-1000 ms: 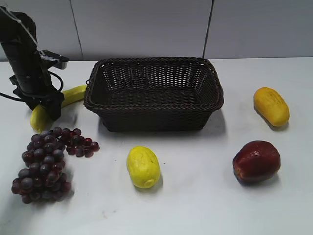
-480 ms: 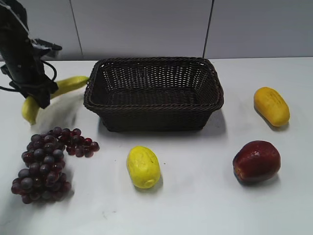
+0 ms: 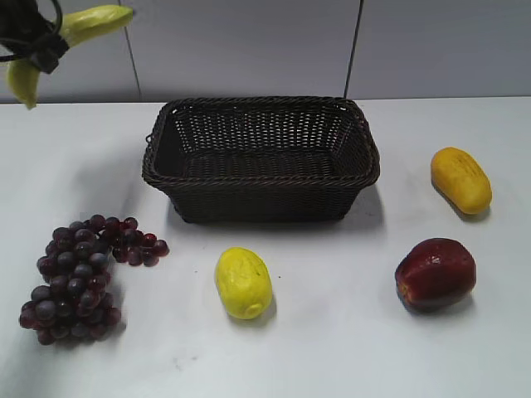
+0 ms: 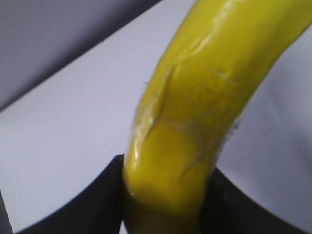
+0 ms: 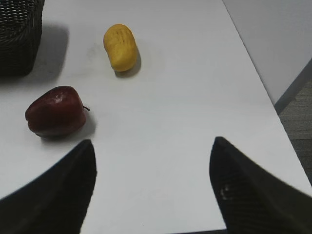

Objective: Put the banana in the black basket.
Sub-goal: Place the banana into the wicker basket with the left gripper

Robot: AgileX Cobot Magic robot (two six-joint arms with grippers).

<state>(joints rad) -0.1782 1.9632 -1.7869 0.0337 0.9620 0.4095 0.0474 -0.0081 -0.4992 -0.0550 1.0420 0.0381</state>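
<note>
The left end effector (image 3: 41, 51) grips the banana (image 3: 79, 25) at its middle, high in the air left of the black basket (image 3: 260, 157), which sits at the back of the white tabletop (image 3: 332, 332). Grapes (image 3: 79, 278), a yellow fruit (image 3: 243, 282) and an apple (image 3: 435, 273) lie in front. The right end effector (image 5: 153, 190) hangs wide apart over the tabletop's right side.

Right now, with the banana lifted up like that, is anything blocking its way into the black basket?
Nothing visible does. The left gripper holds the banana high, left of the black basket, whose inside looks empty. The grapes lie on the table, below the path.
</note>
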